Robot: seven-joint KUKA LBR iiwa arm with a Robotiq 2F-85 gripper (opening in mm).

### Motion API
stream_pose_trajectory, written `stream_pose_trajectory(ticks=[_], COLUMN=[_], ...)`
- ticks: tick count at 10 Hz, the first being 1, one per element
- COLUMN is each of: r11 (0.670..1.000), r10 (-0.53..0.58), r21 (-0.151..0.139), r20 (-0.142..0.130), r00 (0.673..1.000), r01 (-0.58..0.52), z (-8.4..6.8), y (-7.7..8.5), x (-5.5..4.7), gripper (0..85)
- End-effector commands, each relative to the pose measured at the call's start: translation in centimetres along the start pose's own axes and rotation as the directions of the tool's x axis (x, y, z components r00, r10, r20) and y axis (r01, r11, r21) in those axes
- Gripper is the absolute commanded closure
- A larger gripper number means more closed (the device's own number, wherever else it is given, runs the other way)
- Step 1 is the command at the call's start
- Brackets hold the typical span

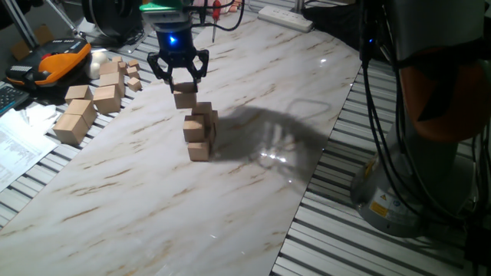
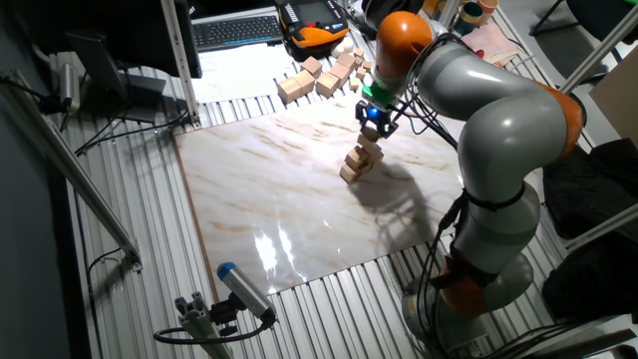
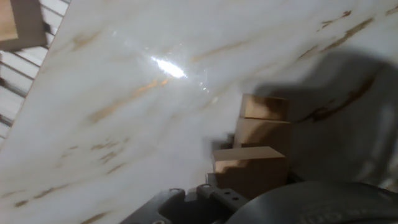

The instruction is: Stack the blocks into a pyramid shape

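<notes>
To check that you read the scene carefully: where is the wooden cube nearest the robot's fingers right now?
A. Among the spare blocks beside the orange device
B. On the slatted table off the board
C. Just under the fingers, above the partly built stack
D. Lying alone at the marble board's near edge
C: in the one fixed view the top cube sits just beneath the gripper, over the stack on the marble board.

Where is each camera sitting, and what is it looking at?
One fixed view: low at the table's end, looking along the marble board at the block stack; shows the gripper.
The other fixed view: high, looking down at the table; shows the whole arm.
Hand view: on the hand, looking down at the blocks; shows the hand's underside.
All share the stack.
</notes>
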State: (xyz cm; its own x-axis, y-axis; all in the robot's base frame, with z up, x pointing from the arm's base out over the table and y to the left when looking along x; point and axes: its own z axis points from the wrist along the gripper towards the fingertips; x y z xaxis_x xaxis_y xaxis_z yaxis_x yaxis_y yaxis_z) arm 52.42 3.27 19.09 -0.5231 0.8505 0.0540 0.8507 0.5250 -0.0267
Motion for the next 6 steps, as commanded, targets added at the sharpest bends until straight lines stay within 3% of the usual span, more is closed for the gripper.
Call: stream_pose_trajectory(ticks=[1, 3, 6], r11=[1.0, 1.0, 1.0], r10=[-0.006, 0.006, 0.025], r21=[-0.005, -0.023, -0.014], r20=[-0.007, -0.019, 0.006], r00=[1.0, 1.0, 1.0], r01=[0.006, -0.006, -0.025], z=[-0.1, 0.3, 2.1], y=[-0.4, -0.6, -0.5], x=[-0.1, 0.0, 0.6], gripper=[85.0, 85.0, 85.0])
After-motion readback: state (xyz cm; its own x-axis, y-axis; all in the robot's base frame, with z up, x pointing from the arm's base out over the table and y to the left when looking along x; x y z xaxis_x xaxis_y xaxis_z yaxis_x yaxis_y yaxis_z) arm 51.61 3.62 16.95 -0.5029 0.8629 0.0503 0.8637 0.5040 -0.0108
